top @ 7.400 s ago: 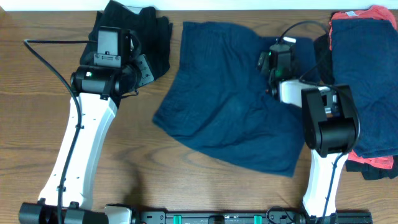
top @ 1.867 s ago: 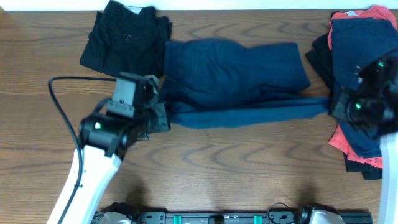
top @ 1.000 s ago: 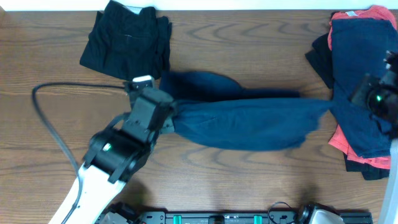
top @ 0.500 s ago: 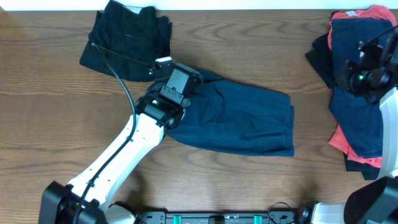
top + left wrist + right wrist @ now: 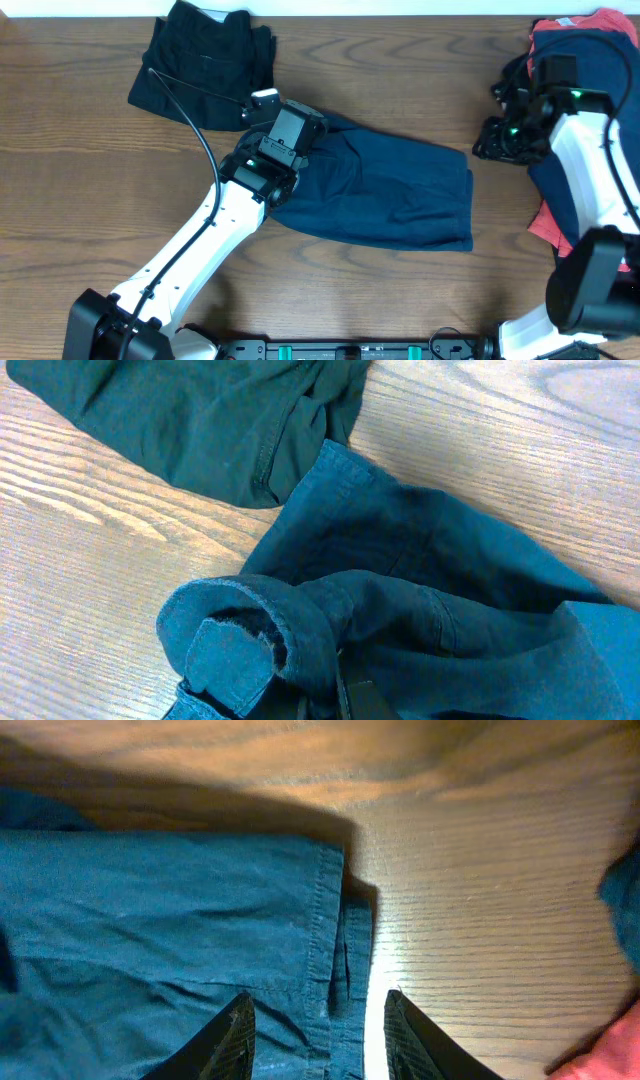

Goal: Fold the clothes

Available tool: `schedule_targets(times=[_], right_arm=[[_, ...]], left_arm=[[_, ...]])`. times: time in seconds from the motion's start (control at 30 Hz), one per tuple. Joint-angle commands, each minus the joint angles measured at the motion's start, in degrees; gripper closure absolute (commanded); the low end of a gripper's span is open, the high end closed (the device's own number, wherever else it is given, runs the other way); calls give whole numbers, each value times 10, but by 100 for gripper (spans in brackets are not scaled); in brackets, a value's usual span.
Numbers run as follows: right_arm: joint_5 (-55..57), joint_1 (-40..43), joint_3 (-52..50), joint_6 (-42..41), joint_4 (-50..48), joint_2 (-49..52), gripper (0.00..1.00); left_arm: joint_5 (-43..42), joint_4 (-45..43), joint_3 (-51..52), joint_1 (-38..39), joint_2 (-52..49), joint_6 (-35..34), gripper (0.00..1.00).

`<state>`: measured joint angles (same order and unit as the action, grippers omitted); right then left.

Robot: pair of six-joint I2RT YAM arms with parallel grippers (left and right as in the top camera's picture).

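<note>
Pinching the navy shorts' (image 5: 390, 195) left end is the left tool (image 5: 290, 675); the right tool (image 5: 318, 1012) hangs spread over their hem.

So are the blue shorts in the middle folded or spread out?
Folded: the shorts lie doubled over, with two hems stacked at the right end.

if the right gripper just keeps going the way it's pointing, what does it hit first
Most likely the side hem of the navy shorts. In the wrist view the open right gripper frames that edge, which lies flat on the wooden table. Depth is unclear, so this is likely rather than certain.
</note>
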<state>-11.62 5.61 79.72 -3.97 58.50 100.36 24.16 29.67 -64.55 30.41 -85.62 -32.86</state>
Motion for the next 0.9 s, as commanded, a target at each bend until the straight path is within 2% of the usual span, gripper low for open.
schedule_targets(times=[0.0, 0.47, 0.87], right_arm=[[28, -15, -11, -38, -8, 18, 58], [28, -38, -130, -96, -154, 23, 51], [28, -49, -214, -145, -285, 24, 57]], left_arm=[[-9, -3, -1, -2, -1, -2, 94], [-24, -7, -1, -2, -1, -2, 94], [-42, -4, -1, -2, -1, -2, 94]])
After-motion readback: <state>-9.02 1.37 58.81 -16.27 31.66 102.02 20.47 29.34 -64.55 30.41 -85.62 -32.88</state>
